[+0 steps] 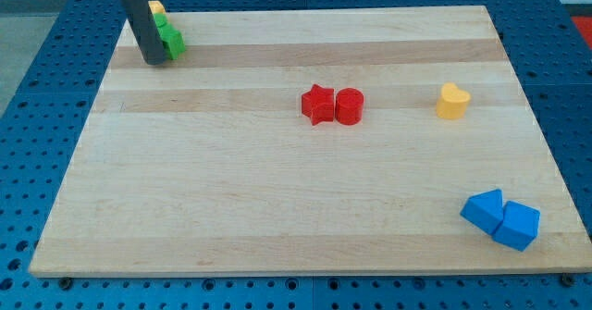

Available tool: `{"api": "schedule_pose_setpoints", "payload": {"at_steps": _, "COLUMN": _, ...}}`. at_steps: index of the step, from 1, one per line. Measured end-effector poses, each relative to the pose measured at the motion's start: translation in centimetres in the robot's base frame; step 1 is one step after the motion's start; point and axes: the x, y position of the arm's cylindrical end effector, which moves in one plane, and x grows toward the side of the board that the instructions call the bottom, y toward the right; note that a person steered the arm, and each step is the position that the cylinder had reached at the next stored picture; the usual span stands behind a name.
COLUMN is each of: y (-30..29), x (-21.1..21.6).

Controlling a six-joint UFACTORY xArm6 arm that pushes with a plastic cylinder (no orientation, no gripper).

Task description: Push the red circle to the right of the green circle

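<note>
The red circle [350, 106] lies near the board's middle, touching the red star [317, 105] on its left. A green block [173, 42] sits at the top left corner, with a second green piece [162, 21] just above it. Both are partly hidden by the rod, so I cannot tell which one is the circle. My tip [154, 61] rests on the board at the lower left side of the green block, touching or almost touching it. It is far to the left of the red circle.
A small yellow block [155, 7] sits above the green ones at the board's top edge. A yellow heart [452, 101] lies right of the red circle. Two blue blocks [484, 210] [518, 225] touch each other at the bottom right corner.
</note>
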Motion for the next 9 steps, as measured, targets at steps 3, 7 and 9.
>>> {"api": "schedule_pose_setpoints", "payload": {"at_steps": 3, "y": 2.5, "x": 6.3}}
{"api": "schedule_pose_setpoints", "payload": {"at_steps": 7, "y": 20.5, "x": 16.9}}
{"api": "schedule_pose_setpoints", "payload": {"at_steps": 9, "y": 29.8, "x": 16.9}}
